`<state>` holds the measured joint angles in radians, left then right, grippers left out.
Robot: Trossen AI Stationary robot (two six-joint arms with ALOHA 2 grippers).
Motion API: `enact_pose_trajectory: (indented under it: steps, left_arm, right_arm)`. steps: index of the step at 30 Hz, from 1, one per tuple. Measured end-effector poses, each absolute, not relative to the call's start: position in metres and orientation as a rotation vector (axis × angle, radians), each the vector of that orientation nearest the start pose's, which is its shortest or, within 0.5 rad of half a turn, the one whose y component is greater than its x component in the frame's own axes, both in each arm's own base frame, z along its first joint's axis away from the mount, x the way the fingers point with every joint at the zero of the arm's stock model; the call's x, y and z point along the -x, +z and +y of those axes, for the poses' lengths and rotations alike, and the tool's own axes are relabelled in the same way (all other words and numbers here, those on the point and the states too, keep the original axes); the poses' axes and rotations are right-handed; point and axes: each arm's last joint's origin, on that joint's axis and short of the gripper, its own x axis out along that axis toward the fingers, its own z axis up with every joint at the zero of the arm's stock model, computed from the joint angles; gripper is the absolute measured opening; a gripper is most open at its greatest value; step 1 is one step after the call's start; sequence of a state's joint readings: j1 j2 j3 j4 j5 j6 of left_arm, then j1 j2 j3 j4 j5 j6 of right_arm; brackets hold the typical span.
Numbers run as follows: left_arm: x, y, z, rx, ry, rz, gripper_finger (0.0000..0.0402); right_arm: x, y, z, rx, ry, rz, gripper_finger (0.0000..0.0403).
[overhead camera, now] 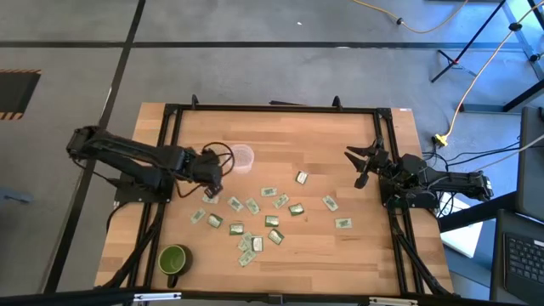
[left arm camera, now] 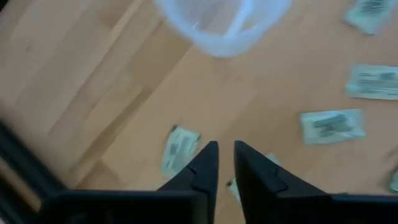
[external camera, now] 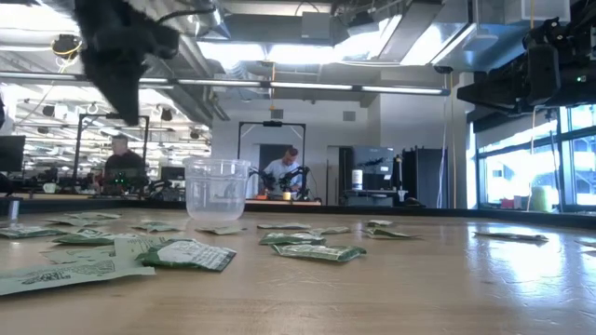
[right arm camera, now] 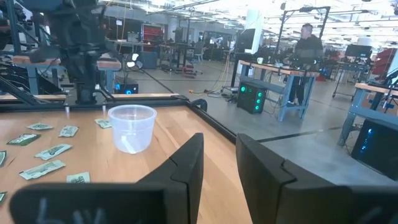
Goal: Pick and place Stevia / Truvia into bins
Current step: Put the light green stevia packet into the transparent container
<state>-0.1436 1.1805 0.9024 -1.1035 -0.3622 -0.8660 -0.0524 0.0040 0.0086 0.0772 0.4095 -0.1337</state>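
Observation:
Several green and white Stevia sachets (overhead camera: 255,217) lie flat and scattered over the middle of the wooden table, also in the low view (external camera: 186,253). The clear plastic cup (overhead camera: 242,157) stands upright on its base behind them (external camera: 216,189). My left gripper (overhead camera: 212,177) hovers raised above the table just left of the cup. Its fingers stand a narrow gap apart (left arm camera: 225,149) with nothing between them, above a sachet (left arm camera: 180,146); the cup (left arm camera: 221,25) is ahead. My right gripper (overhead camera: 357,166) waits open at the table's right side, off the surface (right arm camera: 219,146).
An opaque green mug (overhead camera: 173,259) stands near the table's near left corner. A black frame (overhead camera: 272,109) runs along the table's far edge and sides. Bare wood lies between the sachets and the right arm. People and workbenches show in the room beyond the table.

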Motion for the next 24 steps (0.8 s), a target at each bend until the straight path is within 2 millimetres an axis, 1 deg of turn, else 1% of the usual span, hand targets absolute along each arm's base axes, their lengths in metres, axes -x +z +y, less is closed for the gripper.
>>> enact_pose_trajectory:
  steps: [5,9,12,16,20,24]
  left_arm:
    - [-0.176,0.22,-0.01,0.45,0.871,1.139,0.0095]
    - [-0.169,0.198,-0.003,0.489,0.942,1.147,0.0103]
    - [-0.17,0.183,0.0,0.507,0.924,1.114,0.0101]
    - [-0.174,0.172,0.002,0.509,0.854,1.063,0.009]
    - [-0.17,0.162,0.004,0.496,0.821,1.105,0.0082]
    - [-0.164,0.152,0.007,0.492,0.835,1.129,0.0085]
  right_arm:
    - [-0.094,0.173,-0.016,0.116,-0.466,-0.05,0.0099]
    - [-0.094,0.173,-0.016,0.116,-0.466,-0.051,0.0099]
    - [-0.094,0.173,-0.016,0.115,-0.466,-0.051,0.0099]
    - [-0.094,0.173,-0.016,0.116,-0.466,-0.051,0.0099]
    - [-0.094,0.173,-0.016,0.115,-0.466,-0.051,0.0099]
    - [-0.094,0.173,-0.016,0.115,-0.466,-0.051,0.0099]
